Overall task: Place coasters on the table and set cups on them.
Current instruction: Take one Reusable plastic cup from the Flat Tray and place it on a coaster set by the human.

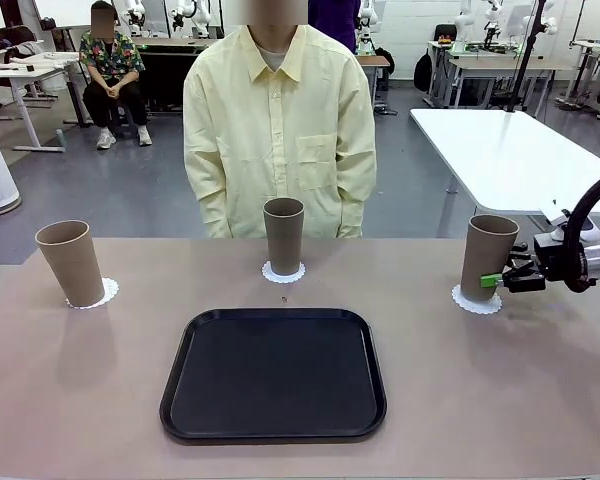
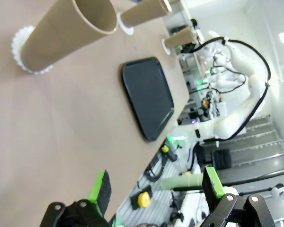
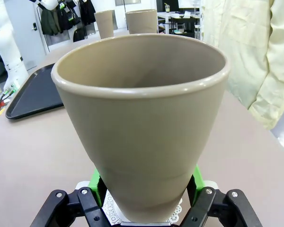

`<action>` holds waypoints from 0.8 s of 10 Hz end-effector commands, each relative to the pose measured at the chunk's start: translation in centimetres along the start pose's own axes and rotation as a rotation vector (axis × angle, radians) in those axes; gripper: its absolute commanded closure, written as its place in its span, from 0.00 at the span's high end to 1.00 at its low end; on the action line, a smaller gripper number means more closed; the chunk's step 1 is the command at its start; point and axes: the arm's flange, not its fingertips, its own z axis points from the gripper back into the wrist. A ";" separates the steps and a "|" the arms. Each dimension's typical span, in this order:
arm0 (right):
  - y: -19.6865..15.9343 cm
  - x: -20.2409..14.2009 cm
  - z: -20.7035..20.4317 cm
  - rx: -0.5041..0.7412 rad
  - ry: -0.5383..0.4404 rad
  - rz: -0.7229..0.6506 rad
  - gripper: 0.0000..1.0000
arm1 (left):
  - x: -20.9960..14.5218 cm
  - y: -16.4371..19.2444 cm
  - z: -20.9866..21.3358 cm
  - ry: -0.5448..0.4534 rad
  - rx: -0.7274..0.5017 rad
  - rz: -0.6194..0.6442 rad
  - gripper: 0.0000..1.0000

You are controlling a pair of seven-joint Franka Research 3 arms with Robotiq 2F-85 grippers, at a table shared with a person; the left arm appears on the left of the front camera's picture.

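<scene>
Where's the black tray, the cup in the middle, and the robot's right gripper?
Tray [image 1: 273, 375], front view, its flat middle.
Middle cup [image 1: 283, 236], front view, its side wall.
Right gripper [image 1: 496, 281], front view, at its green fingertips.

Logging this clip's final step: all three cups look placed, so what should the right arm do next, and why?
Probably open the right gripper and back away. Its green pads clamp the base of the right cup, which looks upright and seated on its doily coaster. The left cup and middle cup already stand on theirs, and the left gripper is open, holding nothing.
</scene>
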 end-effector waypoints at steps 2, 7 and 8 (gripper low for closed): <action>-0.4 -0.3 -0.2 0.016 0.031 0.010 0.81 | 0.0 -0.2 0.0 0.003 0.002 -0.003 1.00; -0.2 -0.6 -0.1 0.022 0.051 -0.001 0.81 | 0.0 -0.2 0.0 0.003 0.002 -0.003 1.00; -0.2 -0.6 -0.1 0.022 0.063 -0.007 0.88 | 0.0 -0.2 0.0 0.003 0.002 -0.003 1.00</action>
